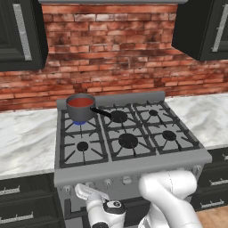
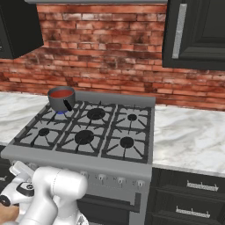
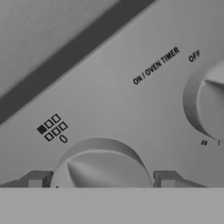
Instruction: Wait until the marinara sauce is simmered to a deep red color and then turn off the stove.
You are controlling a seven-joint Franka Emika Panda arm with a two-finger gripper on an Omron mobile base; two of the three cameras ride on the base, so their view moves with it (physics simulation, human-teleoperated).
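The marinara sauce [image 1: 80,102] [image 2: 61,93] is a red disc in a grey saucepan [image 1: 81,110] on the back left burner of the stove [image 1: 133,165] [image 2: 88,161]. A blue flame shows under the pan. My gripper [image 3: 103,179] is low at the stove's front panel, at its left end. In the hand view a round grey knob [image 3: 103,168] sits between my two fingertips [image 3: 37,179], which stand open, one on each side, close to its edges. Whether they touch it I cannot tell. The marking above the knob has its back left square filled in.
A second knob [image 3: 210,103] labelled OFF and ON / OVEN TIMER lies to the right in the hand view. White marble counters [image 1: 26,138] [image 2: 189,136] flank the stove. Dark wall cabinets [image 2: 195,33] hang above, and dark drawers [image 2: 193,197] stand below the counters.
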